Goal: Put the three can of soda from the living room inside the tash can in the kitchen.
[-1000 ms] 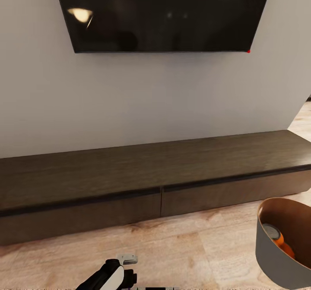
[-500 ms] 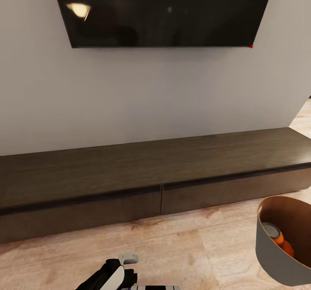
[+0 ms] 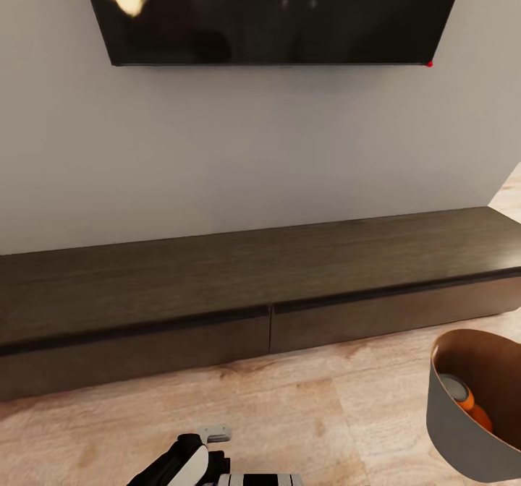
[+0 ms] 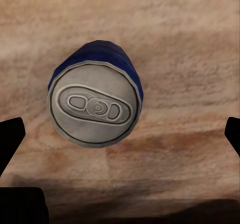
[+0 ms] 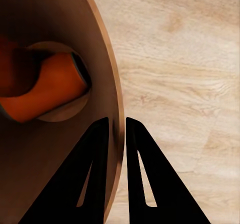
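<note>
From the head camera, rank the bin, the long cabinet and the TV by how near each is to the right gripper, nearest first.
1. The bin, low on the right: the right gripper has its jaws closed on the rim.
2. The cabinet, across the floor against the wall.
3. The TV, high on the wall above the cabinet.

The head camera looks forward and down at the long dark cabinet (image 3: pixel 260 283) from near, with the TV (image 3: pixel 271 12) above it and the bin (image 3: pixel 463 428) low at the cabinet's right end. The left wrist camera looks straight down, close over a blue can (image 4: pixel 95 96) on the wood floor (image 4: pixel 190 49). The right wrist camera looks down along the bin's rim (image 5: pixel 111 109), very near; it shares the bin, its orange can (image 5: pixel 47 86) and the floor with the head view.
</note>
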### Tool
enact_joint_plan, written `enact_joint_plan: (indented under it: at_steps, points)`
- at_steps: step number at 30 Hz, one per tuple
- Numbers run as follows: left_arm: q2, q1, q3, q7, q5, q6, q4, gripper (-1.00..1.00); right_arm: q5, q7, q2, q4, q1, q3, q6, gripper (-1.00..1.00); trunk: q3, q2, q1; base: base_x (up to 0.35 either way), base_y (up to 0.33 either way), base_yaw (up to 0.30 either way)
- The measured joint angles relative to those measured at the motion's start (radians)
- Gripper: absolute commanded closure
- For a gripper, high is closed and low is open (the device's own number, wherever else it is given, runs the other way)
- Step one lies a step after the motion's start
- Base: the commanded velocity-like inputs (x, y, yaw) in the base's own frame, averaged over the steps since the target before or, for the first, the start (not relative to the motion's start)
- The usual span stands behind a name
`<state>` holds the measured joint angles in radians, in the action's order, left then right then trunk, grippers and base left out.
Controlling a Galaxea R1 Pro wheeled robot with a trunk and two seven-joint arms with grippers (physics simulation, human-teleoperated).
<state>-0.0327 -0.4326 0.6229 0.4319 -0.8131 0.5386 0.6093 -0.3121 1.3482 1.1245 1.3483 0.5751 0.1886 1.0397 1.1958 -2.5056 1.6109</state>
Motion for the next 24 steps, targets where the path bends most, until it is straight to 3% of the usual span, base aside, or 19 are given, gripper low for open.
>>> enact_joint_plan:
  at_steps: [24]
  points:
    - [0.008,-0.046,0.000,0.003,0.000,-0.008,-0.014,-1.00,-0.020,0.004,0.000,0.003,0.000,0.002,0.000,1.00,0.000,0.000,0.000,0.000,0.000,0.000]
